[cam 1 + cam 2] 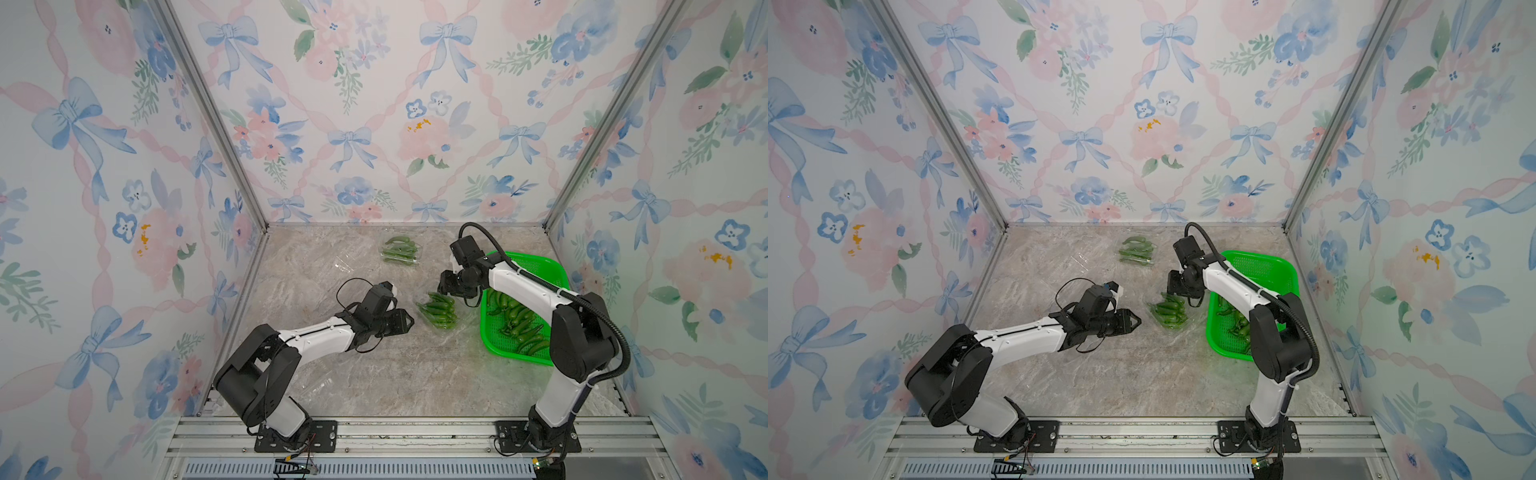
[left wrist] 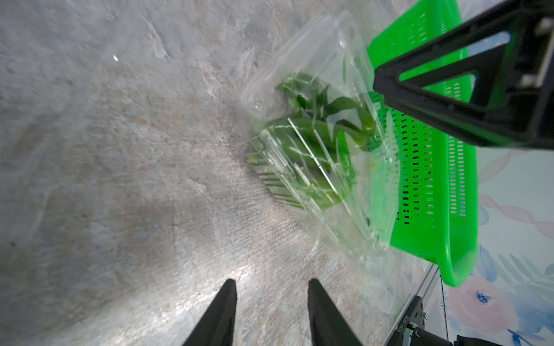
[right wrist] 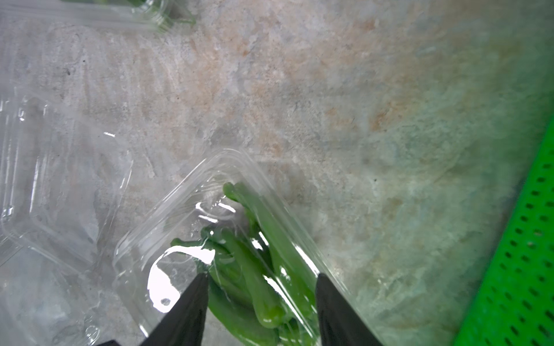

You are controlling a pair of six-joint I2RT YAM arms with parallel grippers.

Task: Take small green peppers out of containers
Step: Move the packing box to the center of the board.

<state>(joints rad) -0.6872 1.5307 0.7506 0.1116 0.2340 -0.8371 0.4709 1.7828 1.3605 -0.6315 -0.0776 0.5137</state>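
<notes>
A clear container [image 1: 439, 312] full of small green peppers [image 1: 436, 309] lies mid-table in both top views, right beside the basket. My right gripper [image 1: 443, 286] hangs over its far end. In the right wrist view it [image 3: 260, 278] is open, fingers either side of the peppers [image 3: 239, 203] inside the clear container [image 3: 186, 191]; whether they touch it I cannot tell. My left gripper [image 1: 409, 320] is just left of that container, open and empty [image 2: 271, 284], with the container [image 2: 323, 90] and its peppers [image 2: 314, 143] ahead. A second full container [image 1: 401, 249] sits at the back.
A bright green perforated basket [image 1: 540, 266] with several loose peppers [image 1: 515, 320] stands at the right, partly under the right arm. Empty clear containers lie at back left [image 1: 345, 262] and front left [image 1: 320, 386]. The booth walls close in on three sides.
</notes>
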